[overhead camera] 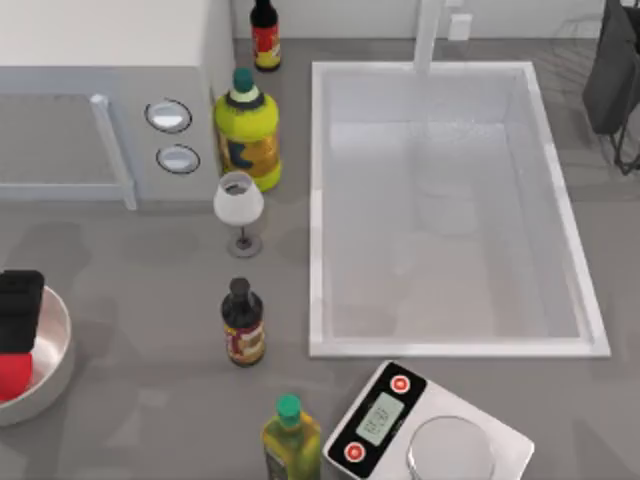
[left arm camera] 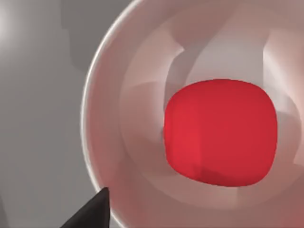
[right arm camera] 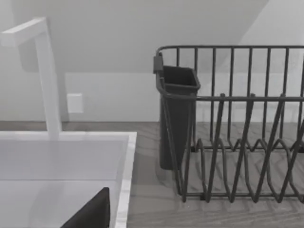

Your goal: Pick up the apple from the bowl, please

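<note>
- Bright-red rounded apple [left arm camera: 221,132] lies inside the wide white thick-rimmed bowl [overhead camera: 52,375] at the table's left edge.
- Left gripper [overhead camera: 18,312] hovers directly above it; whether its fingers are spread, I cannot tell.
- Right arm is parked by the dark wire dish rack [right arm camera: 232,123].

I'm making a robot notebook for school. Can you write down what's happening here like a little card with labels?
apple: red, lying inside the bowl, not yet lifted
bowl: white, at the table's left edge
left tool: above the bowl, right over the apple
right arm: parked at the far right, by the dish rack
sink: big and white, in the middle of the table
scale: at the near edge, two red buttons
bottles: four, in a line left of the sink
wine glass: upright among the bottles
</note>
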Motion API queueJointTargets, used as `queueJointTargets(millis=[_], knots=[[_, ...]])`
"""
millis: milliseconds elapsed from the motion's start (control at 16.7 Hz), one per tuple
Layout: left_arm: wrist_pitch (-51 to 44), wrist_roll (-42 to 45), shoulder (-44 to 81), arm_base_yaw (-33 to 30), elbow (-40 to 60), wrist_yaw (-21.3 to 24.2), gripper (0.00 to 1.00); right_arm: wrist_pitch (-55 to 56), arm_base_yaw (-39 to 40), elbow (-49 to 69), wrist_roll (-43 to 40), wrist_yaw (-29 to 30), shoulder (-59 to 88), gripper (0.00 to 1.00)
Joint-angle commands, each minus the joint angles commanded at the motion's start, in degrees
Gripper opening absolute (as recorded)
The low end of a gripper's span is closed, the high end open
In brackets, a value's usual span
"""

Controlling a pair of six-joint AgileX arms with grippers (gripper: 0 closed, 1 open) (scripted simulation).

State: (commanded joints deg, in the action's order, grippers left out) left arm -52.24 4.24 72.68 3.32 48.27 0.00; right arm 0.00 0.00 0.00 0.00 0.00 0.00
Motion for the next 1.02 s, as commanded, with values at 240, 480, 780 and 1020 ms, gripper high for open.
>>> queueJointTargets(millis=[240, 480, 780, 1020], knots=[[-7.7, 0.6, 10.8, 0.5, 7.1, 0.0, 1.00, 0.0, 0.0, 0.0, 0.0, 0.0, 0.0, 1.00], [-9.1, 0.7, 12.7, 0.6, 8.4, 0.0, 1.00, 0.0, 0.0, 0.0, 0.0, 0.0, 0.0, 1.00], [-6.8, 0.7, 13.7, 0.3, 6.8, 0.0, 1.00, 0.0, 0.0, 0.0, 0.0, 0.0, 0.0, 1.00], [4.2, 0.9, 18.5, 0.5, 1.3, 0.0, 1.00, 0.0, 0.0, 0.0, 0.0, 0.0, 0.0, 1.00]])
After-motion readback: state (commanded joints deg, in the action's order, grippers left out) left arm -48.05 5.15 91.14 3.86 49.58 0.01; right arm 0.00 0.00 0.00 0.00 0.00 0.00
